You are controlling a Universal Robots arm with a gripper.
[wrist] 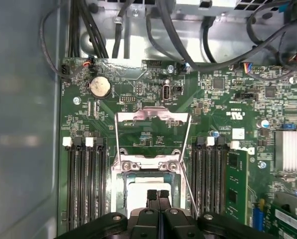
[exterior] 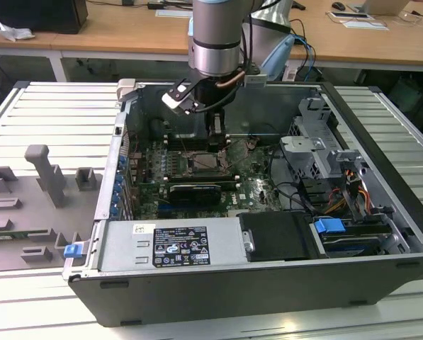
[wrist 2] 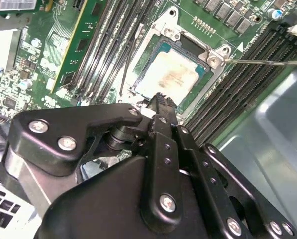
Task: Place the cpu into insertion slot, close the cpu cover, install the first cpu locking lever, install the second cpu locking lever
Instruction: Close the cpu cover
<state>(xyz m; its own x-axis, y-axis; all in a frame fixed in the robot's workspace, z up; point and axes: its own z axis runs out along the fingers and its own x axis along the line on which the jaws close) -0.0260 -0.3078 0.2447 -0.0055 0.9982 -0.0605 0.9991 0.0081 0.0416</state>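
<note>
The cpu (wrist 2: 170,74), a pale silver-grey square with brownish smudges on its top, lies flat in the insertion slot (exterior: 202,162) on the green circuit board (exterior: 257,188) of an open computer case (exterior: 232,301). At the exterior view's left, a grey moulded tray (exterior: 34,191) sits beside the case. The robot arm (exterior: 215,42) reaches down from the far side over the middle of the board. A metal drive cage (exterior: 317,145) and a blue tab (exterior: 330,228) sit at the exterior view's right.

The gripper (wrist: 158,193) hangs at the edge of the cpu with its two black fingers pressed together and nothing between them; whether they touch the cpu cannot be told. The cpu cover (wrist: 153,115), a thin silver frame with a square window, stands open off the slot, and green board shows through the window. A thin wire lever (wrist: 185,144) runs along one side of the slot, and another sticks out from the slot's end away from the cover. Long black memory slots (wrist: 86,184) flank the insertion slot on both sides.
</note>
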